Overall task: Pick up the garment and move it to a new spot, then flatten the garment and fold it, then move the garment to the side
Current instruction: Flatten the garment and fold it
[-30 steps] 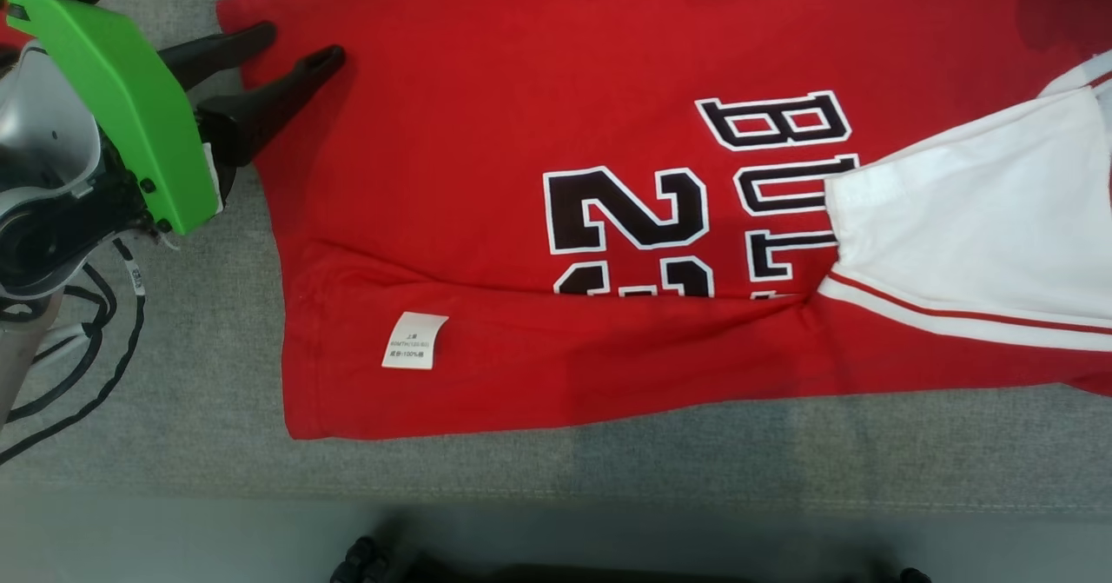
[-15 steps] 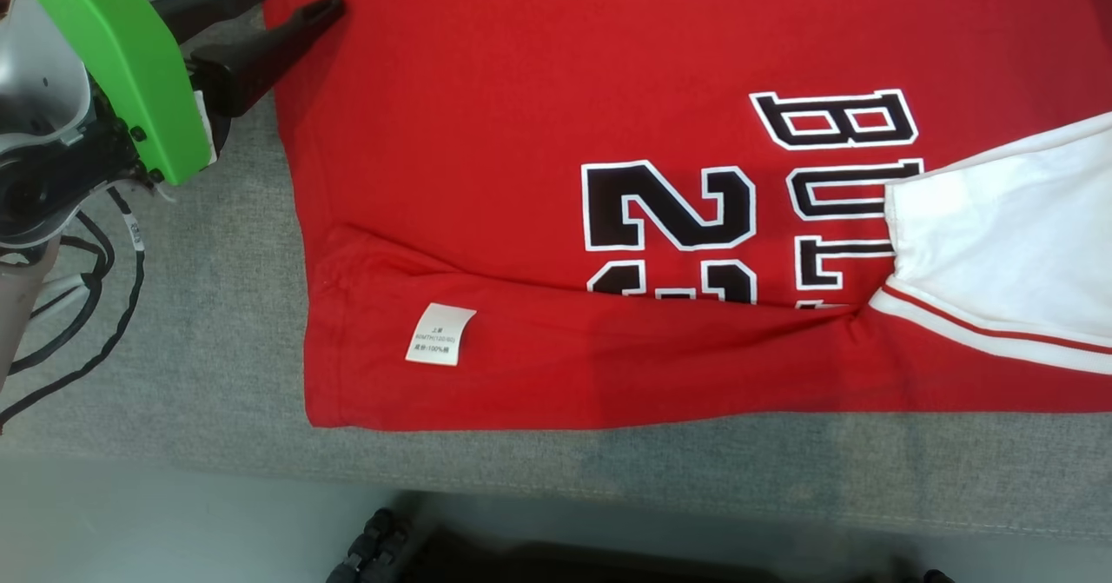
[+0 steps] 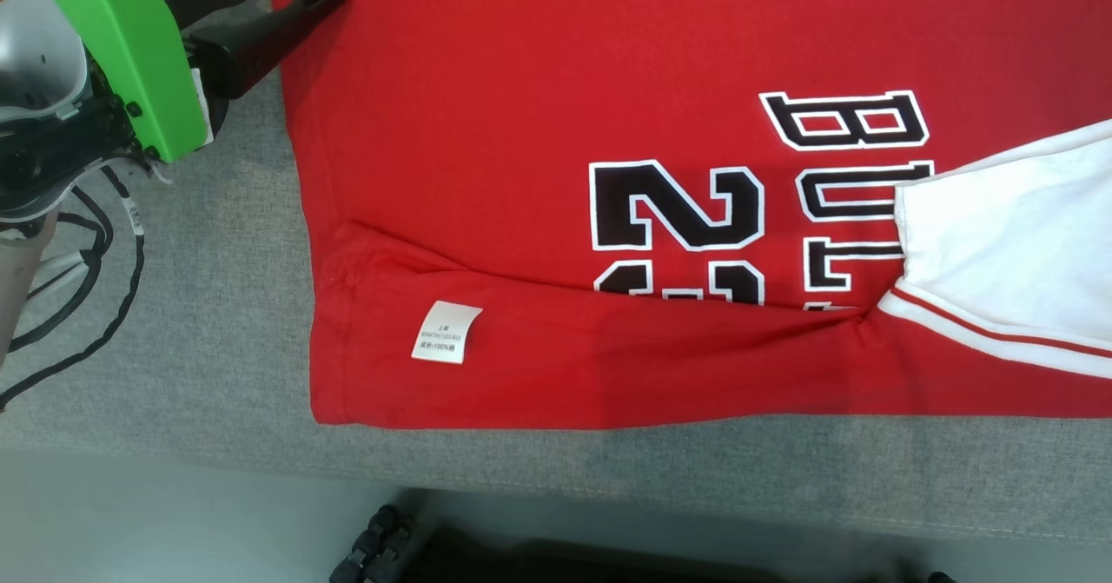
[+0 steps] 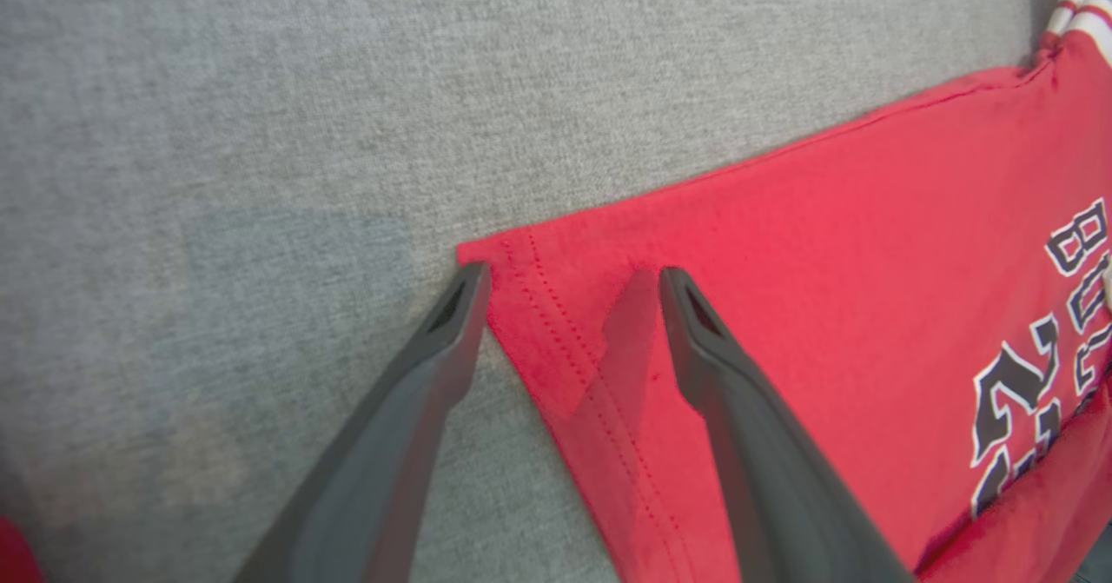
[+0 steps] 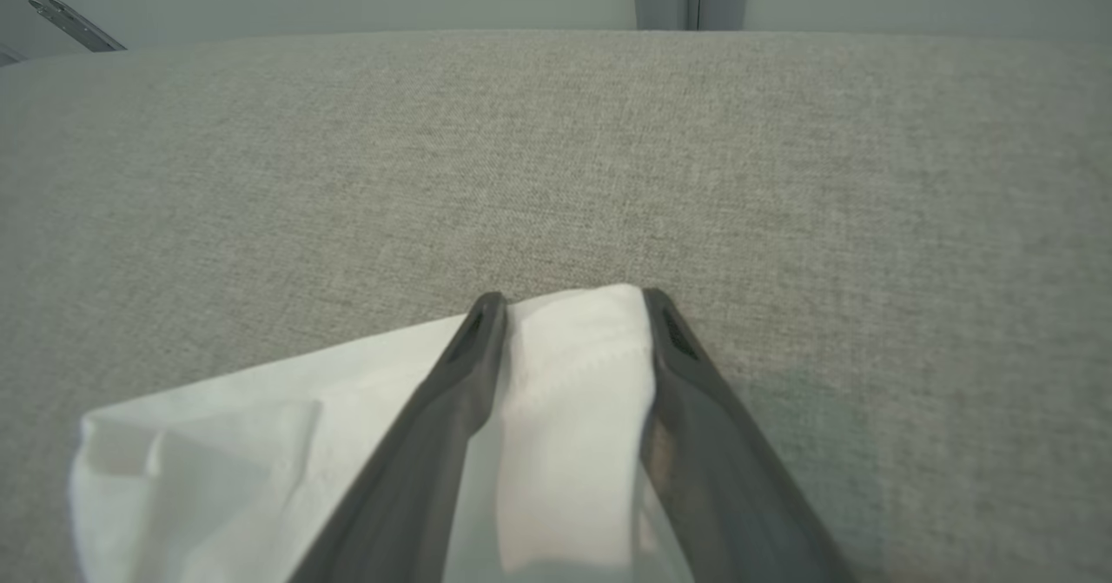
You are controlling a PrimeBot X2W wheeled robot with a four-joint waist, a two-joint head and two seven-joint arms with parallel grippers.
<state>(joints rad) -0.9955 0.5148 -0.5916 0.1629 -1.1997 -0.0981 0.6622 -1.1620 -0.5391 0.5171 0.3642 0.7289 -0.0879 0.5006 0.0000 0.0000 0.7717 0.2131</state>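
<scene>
- grey woven fabric surface (image 3: 217,374) under everything.
- red cotton jersey-style garment with black-and-white lettering (image 3: 521,88) lies flat on it, long axis left to right.
- left gripper (image 4: 573,277), jaws wide, straddles the garment's far left hem corner.
- right gripper (image 5: 569,301), jaws narrower, stands astride the garment's white sleeve (image 5: 573,366) at its right end; not clamped, i judge.

1. Your left gripper (image 4: 573,277) stands open astride a hem corner of the garment (image 4: 825,244); bare grey surface (image 4: 261,114) runs from its 9 to 12 o'clock.
2. In the head view, black cables (image 3: 122,305) loop at 8 o'clock, left of the hem.
3. At 6 o'clock, a grey strip borders the garment's near edge.
4. At 3 o'clock, the white sleeve (image 3: 1008,244) lies across the red body.
</scene>
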